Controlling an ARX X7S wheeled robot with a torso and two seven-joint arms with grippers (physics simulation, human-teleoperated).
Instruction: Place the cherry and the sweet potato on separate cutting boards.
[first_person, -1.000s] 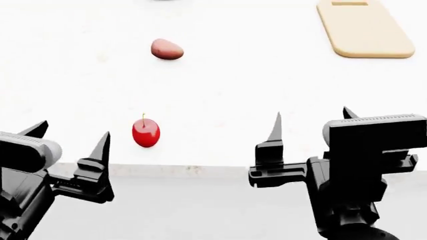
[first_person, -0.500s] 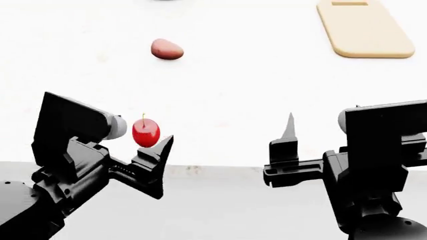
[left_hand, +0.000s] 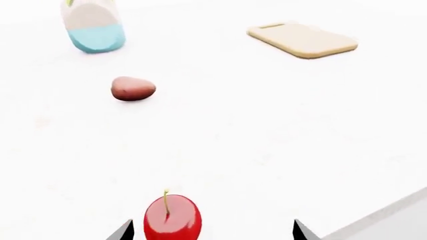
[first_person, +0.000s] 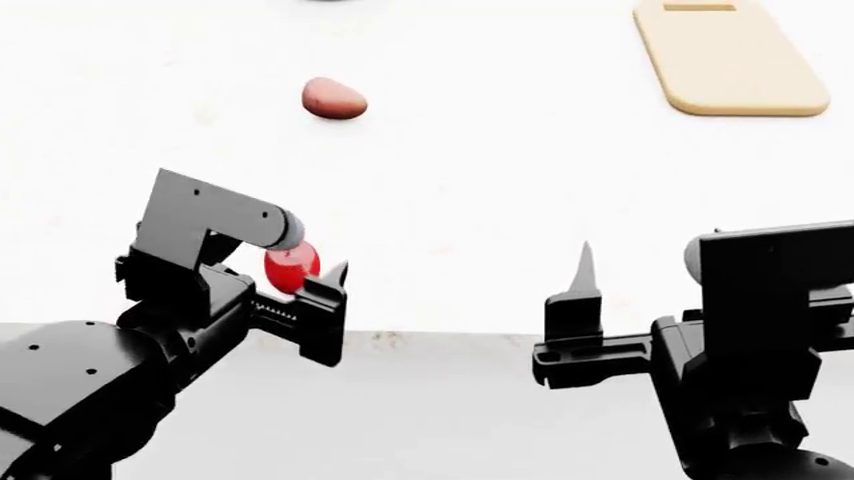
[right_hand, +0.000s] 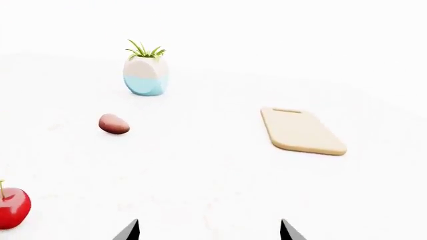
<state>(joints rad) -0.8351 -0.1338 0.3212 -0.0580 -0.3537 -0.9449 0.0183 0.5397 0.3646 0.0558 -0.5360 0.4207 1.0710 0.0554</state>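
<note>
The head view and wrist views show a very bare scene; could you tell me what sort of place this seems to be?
Probably a simulated kitchen-style tabletop: a plain white table holding a cherry, a sweet potato and a wooden cutting board, with a small potted plant behind.

**Overexposed render, flat light**

You get a table (first_person: 534, 200) blown out to near white in all views; its surface merges with the background in the wrist views. Shadows barely show. The cherry (left_hand: 172, 218) carries a pale gloss streak. The cutting board (right_hand: 301, 131) looks soft-edged at 2 o'clock in the head view. No edge distortion you can see.
</note>
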